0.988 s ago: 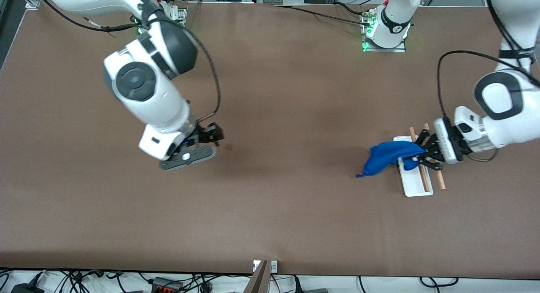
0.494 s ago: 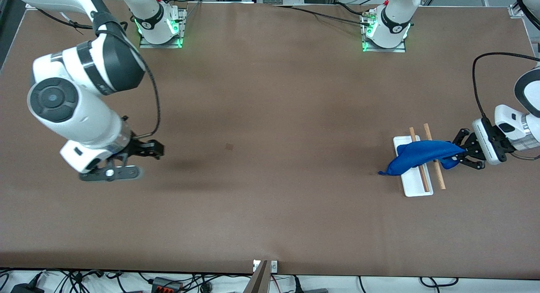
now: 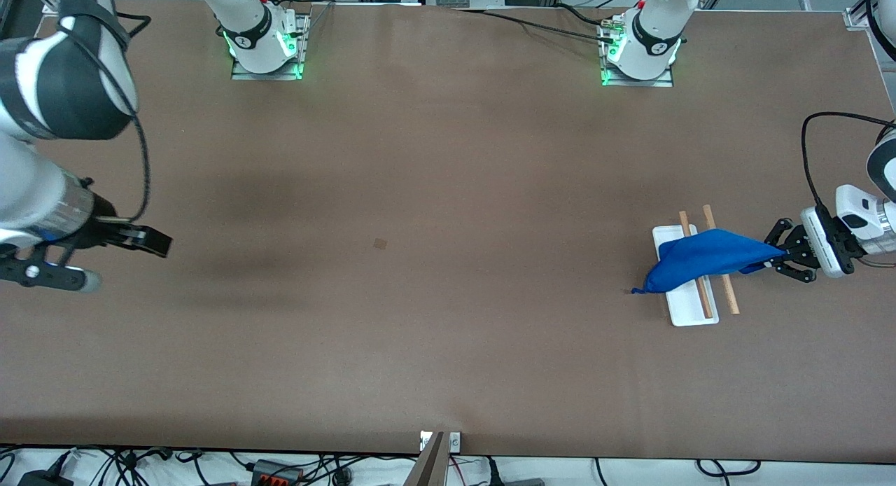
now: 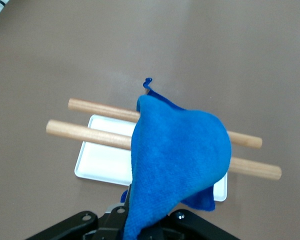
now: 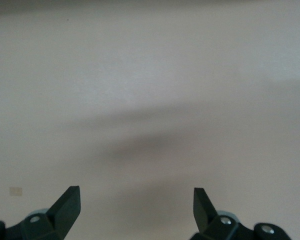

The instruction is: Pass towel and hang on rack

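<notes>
The right gripper [image 3: 150,242] hangs with jaws spread and empty over bare worktop [image 3: 434,318] (its arm moving away), while the left gripper [image 3: 773,260] pinches a corner of the towel [image 3: 703,258], which drapes from its jaws across both rods of the rack [image 3: 689,311].

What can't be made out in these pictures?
- Left gripper: the towel covers its fingertips in both views.
- Rack: towel hides the rods' middle.
- Right gripper, open above bare table: front view's edge cuts off its arm.
- Small mark on table: too small to identify.
</notes>
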`<control>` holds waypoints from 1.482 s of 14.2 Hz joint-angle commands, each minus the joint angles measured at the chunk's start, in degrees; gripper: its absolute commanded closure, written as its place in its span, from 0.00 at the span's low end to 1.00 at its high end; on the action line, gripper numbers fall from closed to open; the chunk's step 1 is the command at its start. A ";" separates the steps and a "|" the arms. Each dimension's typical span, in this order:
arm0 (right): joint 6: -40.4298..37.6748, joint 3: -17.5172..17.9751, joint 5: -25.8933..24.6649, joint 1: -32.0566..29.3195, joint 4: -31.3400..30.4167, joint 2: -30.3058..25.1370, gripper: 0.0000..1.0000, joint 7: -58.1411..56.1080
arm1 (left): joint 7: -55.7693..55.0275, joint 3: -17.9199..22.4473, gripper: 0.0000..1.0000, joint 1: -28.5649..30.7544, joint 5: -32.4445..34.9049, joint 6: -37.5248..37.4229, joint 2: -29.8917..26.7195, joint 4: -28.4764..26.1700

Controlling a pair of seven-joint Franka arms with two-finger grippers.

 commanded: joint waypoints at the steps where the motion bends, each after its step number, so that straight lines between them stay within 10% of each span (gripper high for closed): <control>1: -0.49 -4.57 4.47 -0.52 -3.55 -5.42 0.00 -7.26 | 1.40 -0.68 0.99 1.10 0.99 -0.28 2.93 2.32; 11: -4.19 -6.78 7.82 -4.13 -5.65 -9.90 0.00 -16.87 | 3.42 -0.68 0.96 2.68 0.46 -0.19 9.87 6.80; 12: -3.48 -6.70 7.82 -3.95 -6.71 -10.60 0.00 -16.79 | 3.33 -0.68 0.87 2.68 0.28 -0.19 9.96 7.07; 13: -1.82 -6.43 7.74 -3.95 -8.54 -11.65 0.00 -16.87 | 3.51 -0.68 0.57 2.59 0.63 -0.19 10.05 7.16; 14: -0.50 -6.34 7.82 -3.86 -10.91 -13.14 0.00 -16.79 | 3.68 -0.68 0.01 2.77 0.20 -0.45 10.57 7.33; 21: 6.45 -6.34 7.03 -3.95 -24.03 -20.71 0.00 -16.87 | 2.72 -0.24 0.00 3.91 0.99 -6.50 10.23 13.64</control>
